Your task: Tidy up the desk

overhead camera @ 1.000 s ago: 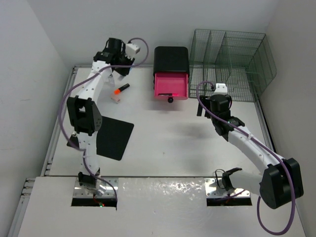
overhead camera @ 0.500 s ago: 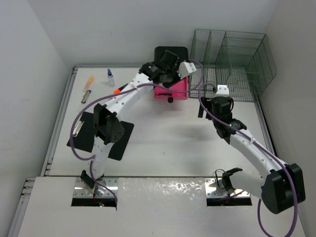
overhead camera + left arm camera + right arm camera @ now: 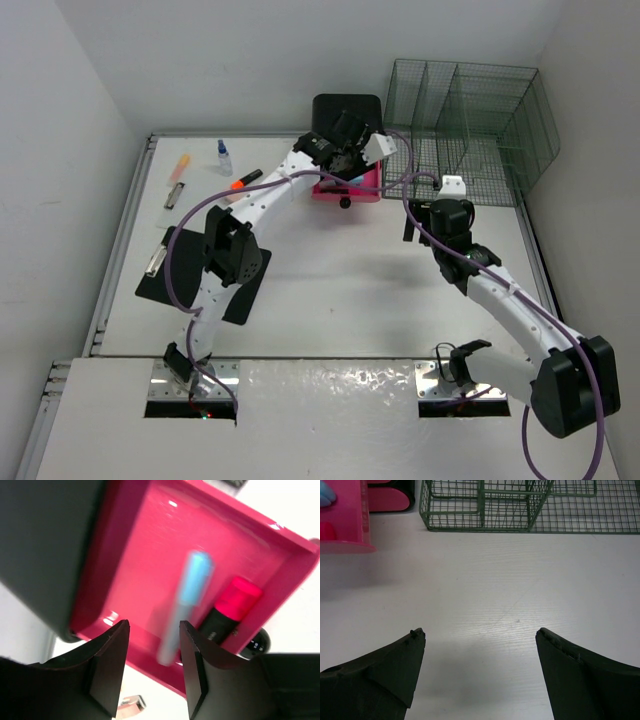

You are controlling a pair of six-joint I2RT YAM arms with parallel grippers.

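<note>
Desk (image 3: 340,290) beneath left arm (image 3: 262,195) outstretched over pink drawer (image 3: 165,535).

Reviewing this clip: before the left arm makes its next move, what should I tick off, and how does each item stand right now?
1. Jaws of the left gripper apart, nothing between them: ok.
2. The blue pen inside the pink drawer, beside the pink highlighter: ok.
3. Pen at rest: cannot tell, it is blurred.
4. The right gripper open over bare desk, apart from the wire rack: ok.
5. Drawer pushed shut: not ok, it stands pulled out.
6. Desk tidied: not ok, the orange marker and small bottle lie loose at far left.
</note>
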